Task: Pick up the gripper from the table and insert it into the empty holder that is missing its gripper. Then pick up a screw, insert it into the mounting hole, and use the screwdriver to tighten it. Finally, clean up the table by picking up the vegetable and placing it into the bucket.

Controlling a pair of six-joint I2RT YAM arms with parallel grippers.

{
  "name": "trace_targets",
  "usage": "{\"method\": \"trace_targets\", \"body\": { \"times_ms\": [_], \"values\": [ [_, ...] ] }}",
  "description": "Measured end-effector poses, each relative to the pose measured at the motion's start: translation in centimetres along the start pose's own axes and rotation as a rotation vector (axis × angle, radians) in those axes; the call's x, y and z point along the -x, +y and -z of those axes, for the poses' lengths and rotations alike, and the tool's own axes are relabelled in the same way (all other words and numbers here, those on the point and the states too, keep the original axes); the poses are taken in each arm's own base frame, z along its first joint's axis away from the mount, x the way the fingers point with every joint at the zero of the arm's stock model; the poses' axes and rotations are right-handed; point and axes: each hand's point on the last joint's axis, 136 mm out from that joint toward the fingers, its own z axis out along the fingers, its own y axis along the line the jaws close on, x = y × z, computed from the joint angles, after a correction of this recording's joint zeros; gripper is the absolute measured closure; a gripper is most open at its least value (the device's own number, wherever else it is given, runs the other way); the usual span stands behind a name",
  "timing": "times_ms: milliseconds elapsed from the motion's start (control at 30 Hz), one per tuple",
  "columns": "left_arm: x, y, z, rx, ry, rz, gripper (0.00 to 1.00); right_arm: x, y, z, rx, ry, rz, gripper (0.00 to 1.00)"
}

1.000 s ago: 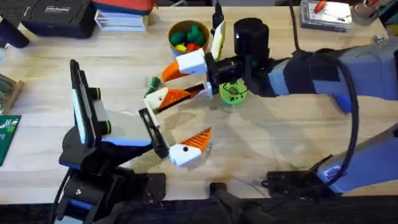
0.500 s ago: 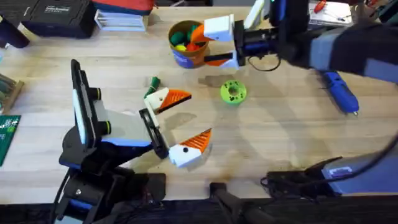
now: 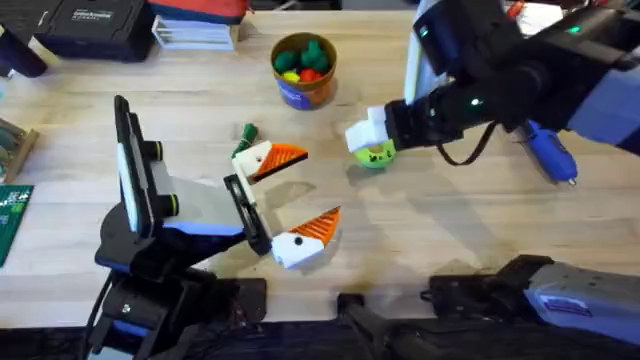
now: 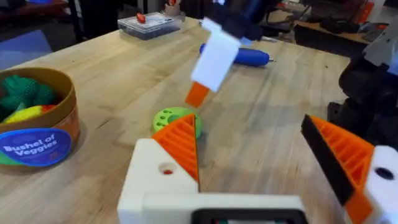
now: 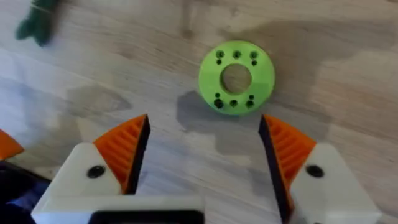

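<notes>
The left gripper [image 3: 311,186] rests low toward the table's [image 3: 470,250] near edge with its orange-tipped fingers spread wide on the black holder [image 3: 246,214], gripping nothing; I cannot tell whether the gripper [image 3: 268,158] is fully seated. Just beyond it, mid-table, lies the vegetable [image 3: 247,132], while the bucket [image 3: 303,70] by the far edge holds green, yellow and red pieces. The right gripper [image 5: 204,134] hovers, fingers apart and empty, by the lime disc [image 5: 236,78], probably about to grasp it; the screwdriver [image 3: 548,150] lies rightward.

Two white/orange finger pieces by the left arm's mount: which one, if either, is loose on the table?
The gripper farther from the bases, near the vegetable, is seated on the left arm's holder, not loose on the table. The other finger piece appears seated on the black holder.
</notes>
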Motion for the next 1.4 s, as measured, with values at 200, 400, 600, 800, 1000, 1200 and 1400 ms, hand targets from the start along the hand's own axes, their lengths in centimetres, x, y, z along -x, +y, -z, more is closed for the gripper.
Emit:
{"method": "trace_targets", "body": {
  "times_ms": [200,400,600,800,1000,1200,1400],
  "values": [
    [0.0,0.0,0.0,-0.002,0.000,0.000,0.014,0.0,-0.3,-0.7,-0.086,-0.009,0.073,0.117],
    [0.0,0.0,0.0,-0.002,0.000,0.000,0.015,-0.8,0.0,-3.2,-0.114,0.058,0.105,0.276],
    [0.0,0.0,0.0,-0.002,0.000,0.000,0.015,-2.1,-0.5,-5.8,-0.146,0.149,0.111,0.471],
    [0.0,0.0,0.0,-0.002,0.000,0.000,0.015,-2.0,-0.6,-6.6,-0.151,0.156,0.110,0.512],
    [0.0,0.0,0.0,-0.003,0.000,0.000,0.015,-1.9,-0.6,-6.7,-0.150,0.150,0.111,0.554],
    [0.0,0.0,0.0,-0.002,0.000,0.000,0.015,-2.2,-0.9,-7.4,-0.169,0.175,0.111,0.664],
    [0.0,0.0,0.0,-0.002,0.000,0.000,0.015,-2.0,-1.2,-7.3,-0.186,0.169,0.113,0.821]
  ]
}}
